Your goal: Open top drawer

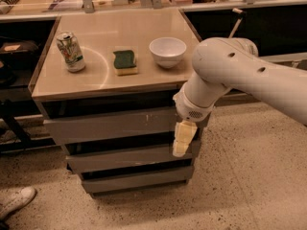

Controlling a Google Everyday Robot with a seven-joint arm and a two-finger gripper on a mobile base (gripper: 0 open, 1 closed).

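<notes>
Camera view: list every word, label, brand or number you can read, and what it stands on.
Can: printed design, too blurred to read.
Top drawer, sponge, bowl: no text.
Gripper, hanging before the top drawer's right end: no text.

Jaws at right end of top drawer (110,124), can (71,51), sponge (125,62), bowl (167,51)

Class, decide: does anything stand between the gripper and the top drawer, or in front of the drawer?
Nothing visible does. The gripper hangs at the right end of the top drawer, and nothing sits in front of that drawer.
</notes>
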